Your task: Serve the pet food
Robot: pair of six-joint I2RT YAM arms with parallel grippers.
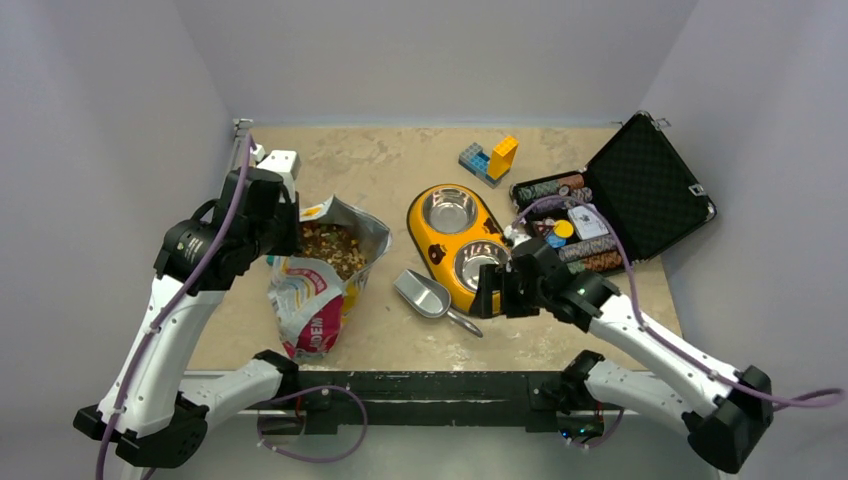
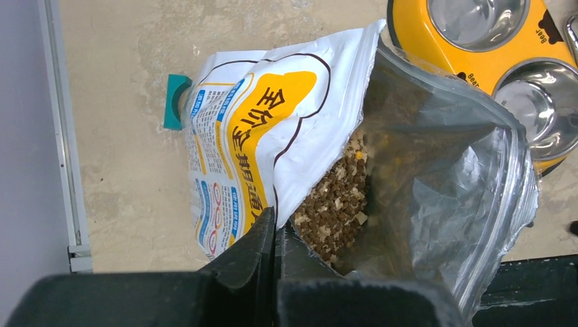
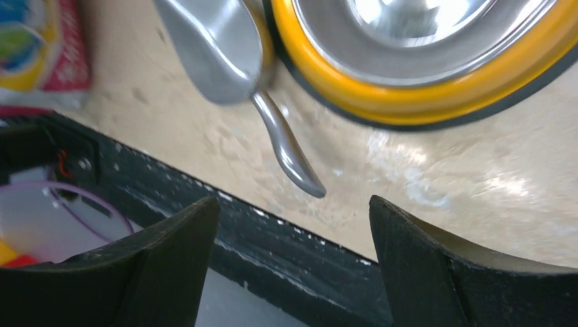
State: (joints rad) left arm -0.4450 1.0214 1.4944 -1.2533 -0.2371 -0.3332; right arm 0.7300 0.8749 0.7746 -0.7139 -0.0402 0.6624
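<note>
**Top view**
- Bag (image 1: 318,295): lies toward the near left corner, with its mouth open toward the far edge.
- Pet food (image 1: 333,248): brown-tan pellets inside the bag's open mouth.
- Left gripper (image 1: 287,225): at the left rim of that mouth.
- Feeder (image 1: 420,232): yellow, with 2 steel bowls; mid-bench, right of the bag.
- Scoop (image 1: 422,292): metal, on the bench between bag and feeder.
- Right gripper (image 1: 493,292): by the feeder's near bowl.
- Case (image 1: 640,190): open, holding poker chips, at the right edge.
- Bricks (image 1: 490,158): near the far edge.

**Left wrist**
- Left gripper: fingers pressed together, pinching the bag's white rim.
- Pet food: heaped in the bag just past the fingertips.
- Clip (image 2: 175,101): teal, at the bag's printed side.

**Right wrist**
- Right gripper: fingers wide apart, holding nothing, near the scoop's handle.
- Scoop: empty, just beside the feeder's rim, with its handle pointing toward the near edge. I cannot tell whether they touch.
</note>
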